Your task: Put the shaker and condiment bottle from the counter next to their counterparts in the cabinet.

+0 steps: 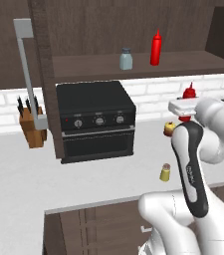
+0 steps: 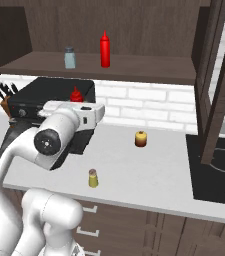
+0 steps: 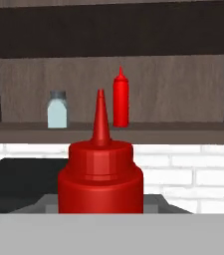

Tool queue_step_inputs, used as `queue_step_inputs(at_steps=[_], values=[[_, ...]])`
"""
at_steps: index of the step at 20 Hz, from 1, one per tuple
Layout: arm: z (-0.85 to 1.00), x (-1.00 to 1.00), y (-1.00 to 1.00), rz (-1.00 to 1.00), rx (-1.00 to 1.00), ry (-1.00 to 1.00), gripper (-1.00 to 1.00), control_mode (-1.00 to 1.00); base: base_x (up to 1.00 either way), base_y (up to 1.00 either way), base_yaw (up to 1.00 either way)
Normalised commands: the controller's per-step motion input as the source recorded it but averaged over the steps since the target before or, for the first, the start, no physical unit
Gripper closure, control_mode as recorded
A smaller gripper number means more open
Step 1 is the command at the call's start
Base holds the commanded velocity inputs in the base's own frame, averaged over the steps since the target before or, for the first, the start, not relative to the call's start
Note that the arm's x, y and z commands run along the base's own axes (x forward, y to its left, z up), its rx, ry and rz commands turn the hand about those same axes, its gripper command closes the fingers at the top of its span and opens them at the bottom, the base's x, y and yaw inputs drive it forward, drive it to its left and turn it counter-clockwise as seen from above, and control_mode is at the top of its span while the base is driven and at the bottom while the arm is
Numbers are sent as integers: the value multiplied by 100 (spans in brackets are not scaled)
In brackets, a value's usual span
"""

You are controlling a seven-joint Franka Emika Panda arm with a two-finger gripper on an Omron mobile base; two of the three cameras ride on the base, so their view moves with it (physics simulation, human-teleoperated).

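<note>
My gripper (image 1: 184, 114) is shut on the condiment bottle (image 1: 188, 92), a red squeeze bottle lifted above the counter (image 1: 24, 174). Its pointed nozzle (image 3: 100, 117) rises close in the hand view, aimed toward the cabinet shelf (image 1: 83, 64). On that shelf stand the counterparts: a pale blue-grey shaker (image 1: 126, 59) and a taller red bottle (image 1: 156, 48) to its right. The small yellow shaker (image 1: 165, 172) stands upright on the counter near its front edge, below and in front of my hand.
A black toaster oven (image 1: 94, 119) sits under the shelf, with a knife block (image 1: 32, 124) to its left. A round yellow-and-red lump (image 2: 141, 138) lies on the counter. An open cabinet door (image 2: 219, 75) hangs at right above a black cooktop (image 2: 219, 170).
</note>
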Motion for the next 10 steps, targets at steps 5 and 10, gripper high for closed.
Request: queue_step_inputs(at_steps=[5,10], values=[[34,0,0,-6,25,16,100,-100,0,0,0],[29,0,0,-5,3,3,100,-100,0,0,0]])
